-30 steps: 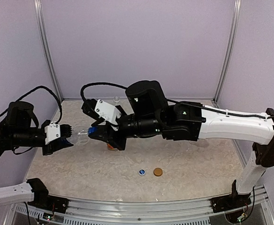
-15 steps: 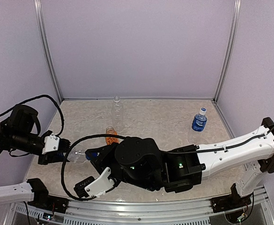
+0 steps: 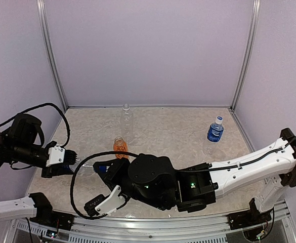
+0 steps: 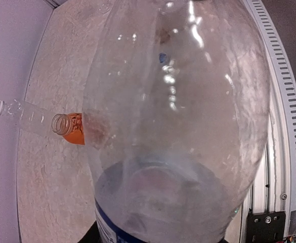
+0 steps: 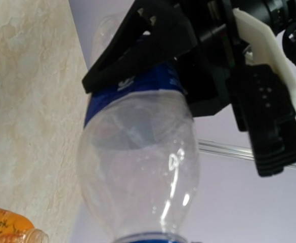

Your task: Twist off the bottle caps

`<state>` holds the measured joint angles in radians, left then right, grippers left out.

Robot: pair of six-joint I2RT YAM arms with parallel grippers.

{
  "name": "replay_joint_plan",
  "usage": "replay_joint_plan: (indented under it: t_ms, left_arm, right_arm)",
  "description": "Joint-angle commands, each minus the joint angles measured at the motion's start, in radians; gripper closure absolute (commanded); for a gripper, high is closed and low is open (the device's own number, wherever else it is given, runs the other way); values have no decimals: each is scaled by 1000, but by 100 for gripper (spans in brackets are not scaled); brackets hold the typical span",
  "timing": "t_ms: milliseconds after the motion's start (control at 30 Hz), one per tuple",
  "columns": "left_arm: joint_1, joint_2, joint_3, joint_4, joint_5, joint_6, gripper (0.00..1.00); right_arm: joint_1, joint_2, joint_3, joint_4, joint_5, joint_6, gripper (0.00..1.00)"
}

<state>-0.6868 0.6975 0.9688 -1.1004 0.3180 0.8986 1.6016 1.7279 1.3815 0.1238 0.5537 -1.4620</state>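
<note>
Top external view: at the far left the left gripper [image 3: 73, 163] points inward, its jaws clamped on the clear plastic bottle with a blue label [image 3: 88, 165], which lies sideways in the air above the marbled beige tabletop [image 3: 188, 126]. The right wrist view shows those black fingers pressed onto the label band. Next along, the bottle's blue cap [image 3: 101, 167] sits between the dark fingers of the right gripper [image 3: 104, 170]; whether they pinch it I cannot tell. Just behind stands the short orange plastic bottle [image 3: 120, 146], its mouth open in the left wrist view. Close beyond it stands the tall clear unlabelled plastic bottle [image 3: 126, 123], uncapped. Well apart at the right stands the small blue-labelled plastic bottle [image 3: 215, 133], capped.
</note>
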Motion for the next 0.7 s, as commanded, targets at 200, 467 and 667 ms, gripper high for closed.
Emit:
replay_joint_plan:
  t_ms: [200, 467, 667]
  left_arm:
    - [-8, -7, -2, 27, 66, -64, 60]
    - [-2, -28, -68, 234, -93, -130, 60]
    - [-3, -33, -150, 550, -309, -79, 60]
  right_arm:
    - [-9, -2, -14, 191, 62, 23, 19]
    - [-37, -105, 37, 20, -75, 506, 1]
    - [-229, -195, 75, -103, -410, 1223, 1]
